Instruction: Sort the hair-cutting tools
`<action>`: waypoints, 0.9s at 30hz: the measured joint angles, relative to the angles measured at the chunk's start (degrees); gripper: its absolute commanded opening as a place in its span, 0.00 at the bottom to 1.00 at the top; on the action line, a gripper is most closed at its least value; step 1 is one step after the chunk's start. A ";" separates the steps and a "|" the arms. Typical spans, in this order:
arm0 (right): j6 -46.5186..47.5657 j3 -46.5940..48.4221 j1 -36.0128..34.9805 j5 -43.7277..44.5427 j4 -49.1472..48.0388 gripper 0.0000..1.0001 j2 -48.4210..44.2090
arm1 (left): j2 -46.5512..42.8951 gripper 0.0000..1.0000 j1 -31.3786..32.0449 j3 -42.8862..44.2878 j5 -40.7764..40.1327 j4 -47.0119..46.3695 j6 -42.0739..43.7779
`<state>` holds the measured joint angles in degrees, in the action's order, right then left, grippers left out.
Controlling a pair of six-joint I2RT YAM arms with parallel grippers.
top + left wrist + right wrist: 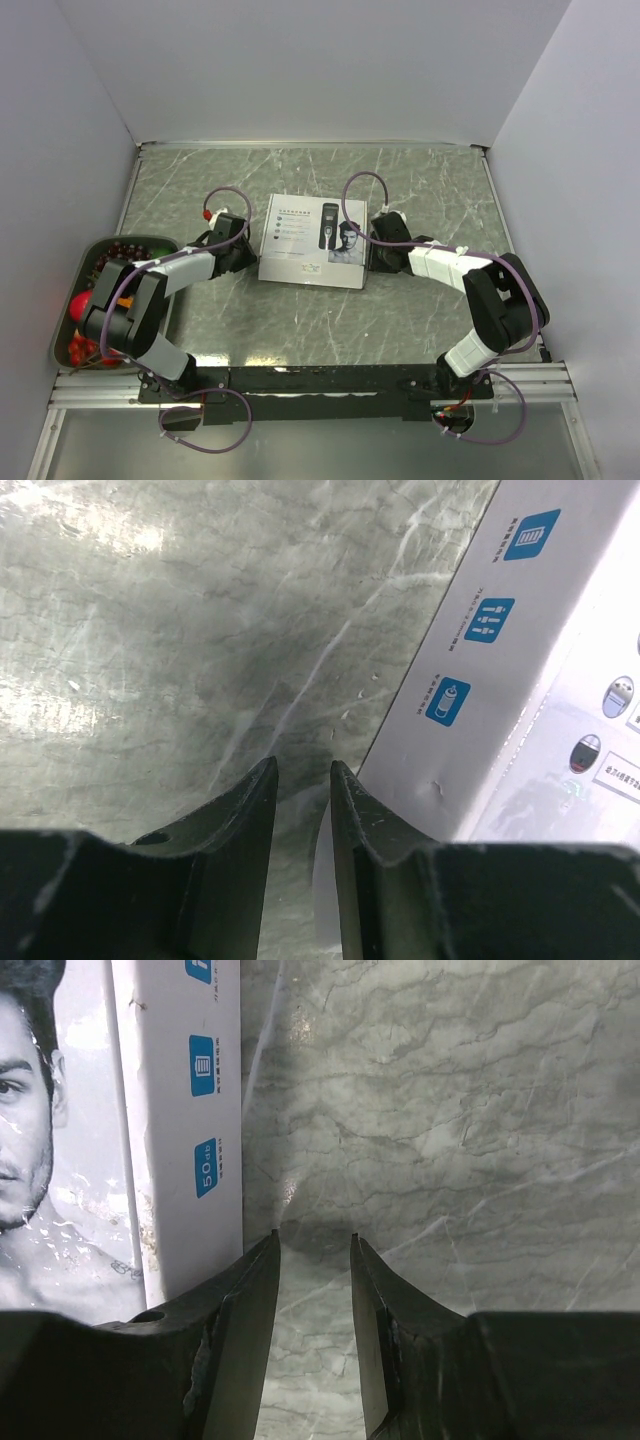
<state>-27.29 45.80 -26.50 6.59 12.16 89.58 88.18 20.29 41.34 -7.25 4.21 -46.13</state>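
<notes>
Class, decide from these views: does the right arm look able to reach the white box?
Probably yes. The right gripper hangs open and empty just beside the box, with only table showing between them and nothing in the way.

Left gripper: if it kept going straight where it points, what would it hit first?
Probably the grey tabletop, right beside the white box. The left gripper aims at bare stone; its box-side finger might clip the box's edge, depth being unclear.

Grey marbled table (pixel 300 320), white box (pixel 295 255) at centre, fruit tray (pixel 150 243) left
</notes>
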 measured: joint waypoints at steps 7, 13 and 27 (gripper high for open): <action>0.83 0.04 0.00 0.13 -0.13 0.42 0.00 | 0.02 0.34 0.00 -0.09 0.48 -0.15 0.00; 1.44 1.11 0.00 2.21 -0.15 0.43 0.17 | 0.13 0.34 0.00 0.63 0.24 0.98 0.11; 2.73 2.23 0.13 2.43 -2.73 0.44 1.49 | 0.98 0.35 -0.02 3.37 -0.09 1.44 1.46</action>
<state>-24.56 48.03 -26.37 9.02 9.43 91.07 89.17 20.27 44.71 -7.33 5.65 -44.66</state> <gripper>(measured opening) 0.430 0.344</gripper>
